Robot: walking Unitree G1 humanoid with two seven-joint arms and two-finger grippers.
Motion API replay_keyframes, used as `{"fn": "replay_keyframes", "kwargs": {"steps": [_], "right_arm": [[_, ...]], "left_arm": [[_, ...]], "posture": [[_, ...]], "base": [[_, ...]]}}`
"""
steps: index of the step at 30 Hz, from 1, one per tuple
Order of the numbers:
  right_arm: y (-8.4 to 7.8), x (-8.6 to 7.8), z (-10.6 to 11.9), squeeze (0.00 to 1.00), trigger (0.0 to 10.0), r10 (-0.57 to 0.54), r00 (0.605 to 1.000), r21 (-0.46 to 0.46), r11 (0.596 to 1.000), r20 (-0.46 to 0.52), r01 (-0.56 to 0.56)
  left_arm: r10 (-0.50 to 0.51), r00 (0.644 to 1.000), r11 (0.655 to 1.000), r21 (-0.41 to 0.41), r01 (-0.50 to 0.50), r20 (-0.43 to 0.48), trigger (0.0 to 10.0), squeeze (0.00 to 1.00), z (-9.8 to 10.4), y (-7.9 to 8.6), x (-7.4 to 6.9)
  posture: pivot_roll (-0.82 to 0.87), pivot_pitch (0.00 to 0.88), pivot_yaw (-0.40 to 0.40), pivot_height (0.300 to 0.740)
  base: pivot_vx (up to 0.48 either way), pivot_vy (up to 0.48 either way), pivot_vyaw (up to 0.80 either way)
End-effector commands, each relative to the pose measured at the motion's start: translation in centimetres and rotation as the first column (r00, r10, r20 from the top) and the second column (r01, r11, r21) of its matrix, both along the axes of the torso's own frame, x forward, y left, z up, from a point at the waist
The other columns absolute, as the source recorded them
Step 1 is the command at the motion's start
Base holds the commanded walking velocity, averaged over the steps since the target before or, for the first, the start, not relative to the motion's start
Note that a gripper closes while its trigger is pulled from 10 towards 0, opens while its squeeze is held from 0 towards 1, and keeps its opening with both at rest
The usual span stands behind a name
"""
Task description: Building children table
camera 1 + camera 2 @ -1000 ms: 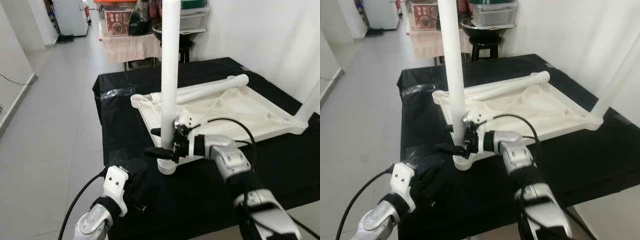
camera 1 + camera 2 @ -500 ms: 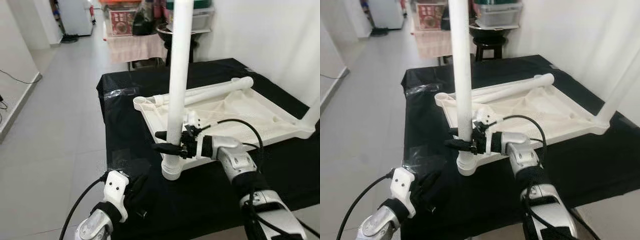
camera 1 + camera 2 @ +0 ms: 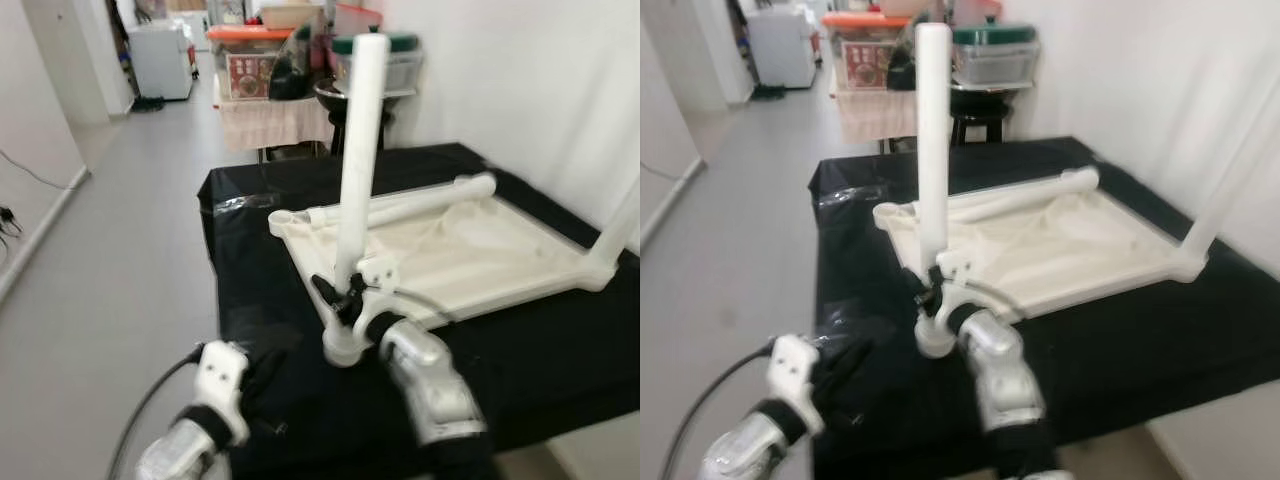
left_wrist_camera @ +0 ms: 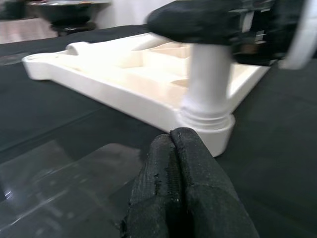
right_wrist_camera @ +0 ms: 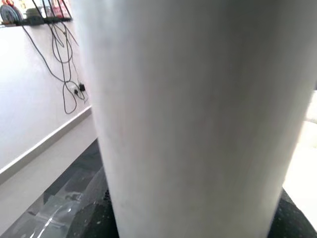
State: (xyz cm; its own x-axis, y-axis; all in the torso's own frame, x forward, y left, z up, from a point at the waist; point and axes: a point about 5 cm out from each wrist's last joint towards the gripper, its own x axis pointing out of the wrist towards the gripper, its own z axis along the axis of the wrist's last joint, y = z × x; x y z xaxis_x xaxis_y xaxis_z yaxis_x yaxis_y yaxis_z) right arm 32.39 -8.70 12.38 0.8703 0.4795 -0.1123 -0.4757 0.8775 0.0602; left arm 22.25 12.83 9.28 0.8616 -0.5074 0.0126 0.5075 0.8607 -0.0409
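Note:
The white table top (image 3: 480,250) lies upside down on a black-covered table (image 3: 250,260). A white leg (image 3: 358,170) stands upright in its near left corner socket (image 3: 340,345). My right gripper (image 3: 335,293) is shut on this leg low down, just above the socket; the leg (image 5: 198,124) looms close in the right wrist view. My left gripper (image 3: 265,365) is shut and holds nothing, resting on the black cloth a little to the left of the socket (image 4: 208,124). A second leg (image 3: 420,197) lies across the far side of the top. A third leg (image 3: 620,225) stands at the right corner.
The black table's near and left edges drop to grey floor (image 3: 110,250). Behind it are a stool with a dark bowl (image 3: 345,95) and a cloth-covered shelf with containers (image 3: 270,60). A white wall (image 3: 520,80) runs along the right.
The camera has shifted, so the whole scene sits differently. My right arm has swung from the right to directly in front of the leg, still gripping it. The leg stays upright.

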Motion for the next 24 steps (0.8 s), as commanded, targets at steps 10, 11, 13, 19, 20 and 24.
{"fn": "replay_keyframes", "kwargs": {"steps": [10,11,13,19,20,24], "right_arm": [[1.3,-0.6,2.1,1.00,10.0,0.363,0.930,0.148,0.919,0.048,-0.366],[1.0,-0.6,2.6,1.00,10.0,0.415,0.907,0.127,0.898,0.072,-0.421],[1.0,-0.6,2.6,1.00,10.0,0.415,0.907,0.127,0.898,0.072,-0.421],[-1.5,1.5,2.9,0.00,10.0,0.611,0.792,-0.046,0.791,0.010,-0.610],[-2.1,2.1,2.6,0.00,10.0,0.623,0.782,-0.065,0.779,-0.025,-0.623],[-3.1,3.3,2.7,0.00,10.0,0.625,0.775,-0.082,0.771,-0.087,-0.631]], "left_arm": [[0.002,1.000,1.000,0.022,-0.001,-0.022,10.0,0.00,-0.3,0.3,0.1],[0.001,1.000,1.000,0.021,0.000,-0.023,10.0,0.00,-0.3,0.2,0.2],[0.001,1.000,1.000,0.021,0.000,-0.023,10.0,0.00,-0.3,0.2,0.2],[-0.003,1.000,1.000,0.020,0.003,-0.022,10.0,0.00,-0.4,0.0,0.2],[-0.003,1.000,1.000,0.023,0.003,-0.021,10.0,0.00,-0.4,-0.1,0.1],[0.001,1.000,1.000,0.031,0.000,-0.017,10.0,0.00,-0.4,-0.3,0.1]], "posture": [[0.00,0.000,0.012,0.740],[0.00,0.000,0.012,0.740],[0.00,0.000,0.012,0.740],[0.01,0.000,-0.006,0.740],[0.02,0.000,-0.013,0.740],[0.04,0.000,-0.029,0.740]], "base": [[0.000,0.000,0.00],[0.000,0.000,0.00],[0.000,0.000,0.00],[0.000,0.000,0.00],[0.000,0.000,0.00],[0.000,0.000,0.00]]}}
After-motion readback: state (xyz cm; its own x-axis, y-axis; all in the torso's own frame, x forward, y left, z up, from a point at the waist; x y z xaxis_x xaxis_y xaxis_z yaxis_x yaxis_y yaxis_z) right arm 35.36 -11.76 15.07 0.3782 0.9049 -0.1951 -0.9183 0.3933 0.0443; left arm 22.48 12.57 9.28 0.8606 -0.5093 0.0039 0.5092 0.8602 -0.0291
